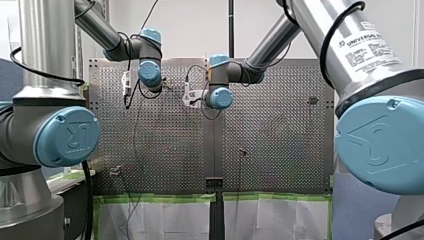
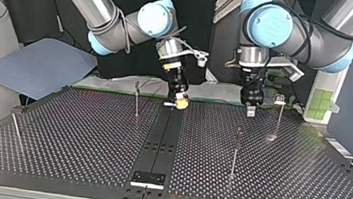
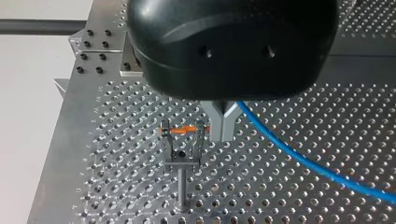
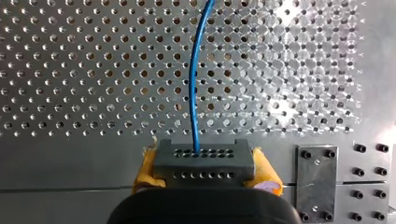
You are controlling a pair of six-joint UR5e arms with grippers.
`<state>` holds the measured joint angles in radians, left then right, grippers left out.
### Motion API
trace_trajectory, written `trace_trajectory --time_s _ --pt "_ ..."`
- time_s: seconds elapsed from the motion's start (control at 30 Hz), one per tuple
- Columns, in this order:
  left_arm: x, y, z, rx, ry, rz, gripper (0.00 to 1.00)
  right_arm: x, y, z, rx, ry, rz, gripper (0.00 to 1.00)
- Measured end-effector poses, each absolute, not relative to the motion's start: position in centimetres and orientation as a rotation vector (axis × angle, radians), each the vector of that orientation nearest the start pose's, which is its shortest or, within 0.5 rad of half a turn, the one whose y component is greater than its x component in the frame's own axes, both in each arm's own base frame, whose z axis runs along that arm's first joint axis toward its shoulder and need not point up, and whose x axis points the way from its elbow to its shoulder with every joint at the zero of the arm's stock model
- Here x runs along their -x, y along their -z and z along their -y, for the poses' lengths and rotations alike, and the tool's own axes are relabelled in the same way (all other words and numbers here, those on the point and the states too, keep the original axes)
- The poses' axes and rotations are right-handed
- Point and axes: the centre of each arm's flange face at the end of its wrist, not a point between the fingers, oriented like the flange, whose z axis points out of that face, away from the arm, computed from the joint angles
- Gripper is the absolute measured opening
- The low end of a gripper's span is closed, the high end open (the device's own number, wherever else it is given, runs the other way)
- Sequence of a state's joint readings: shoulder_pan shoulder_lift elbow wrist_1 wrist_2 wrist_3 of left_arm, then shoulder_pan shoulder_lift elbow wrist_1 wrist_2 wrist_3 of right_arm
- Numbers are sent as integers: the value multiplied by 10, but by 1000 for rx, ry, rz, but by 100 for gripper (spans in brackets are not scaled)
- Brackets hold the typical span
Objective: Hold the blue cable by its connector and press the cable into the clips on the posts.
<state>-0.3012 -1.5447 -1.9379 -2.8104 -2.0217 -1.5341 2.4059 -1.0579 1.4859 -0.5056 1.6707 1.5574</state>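
Note:
In the right wrist view my right gripper [image 4: 204, 171] is shut on the grey connector [image 4: 203, 158], a yellow pad on each side of it. The blue cable [image 4: 198, 88] leaves the connector and runs ahead over the perforated plate. My left gripper [image 3: 223, 134] has its metal fingers shut, and the blue cable [image 3: 299, 158] comes out from beside them and trails away. Just beside those fingers stands a post with a clip [image 3: 182, 150] that carries an orange band; no cable lies in it. In the top view both grippers, right [image 2: 180, 100] and left [image 2: 250, 108], hang low near the table's far edge.
Thin posts stand around the plate in the top view: one near my right gripper [image 2: 137, 97], one at the left edge [image 2: 15, 126], one in the middle right [image 2: 235, 151], one by my left gripper [image 2: 279, 116]. A dark centre strip [image 2: 160, 138] splits the table.

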Motion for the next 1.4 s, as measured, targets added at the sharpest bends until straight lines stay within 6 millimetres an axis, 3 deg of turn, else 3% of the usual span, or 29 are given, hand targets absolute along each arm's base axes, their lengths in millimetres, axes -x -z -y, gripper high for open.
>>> trace_trajectory --time_s 0.43,0.7,0.9,1.17,1.4 --pt "-418 -348 202 125 -148 -1583 0 -584 -304 379 -1609 -1803 746 0" --pt "-430 -361 202 148 -132 -1557 0 -587 -318 387 -1591 -1824 755 0" --pt "-434 -367 203 162 -116 -1543 0 -585 -320 393 -1582 -1838 773 0" --pt "-440 -351 206 156 -119 -1578 0 -586 -313 401 -1593 -1832 781 0" --pt "-445 -351 203 163 -105 -1565 0 -593 -304 403 -1616 -1821 779 0"
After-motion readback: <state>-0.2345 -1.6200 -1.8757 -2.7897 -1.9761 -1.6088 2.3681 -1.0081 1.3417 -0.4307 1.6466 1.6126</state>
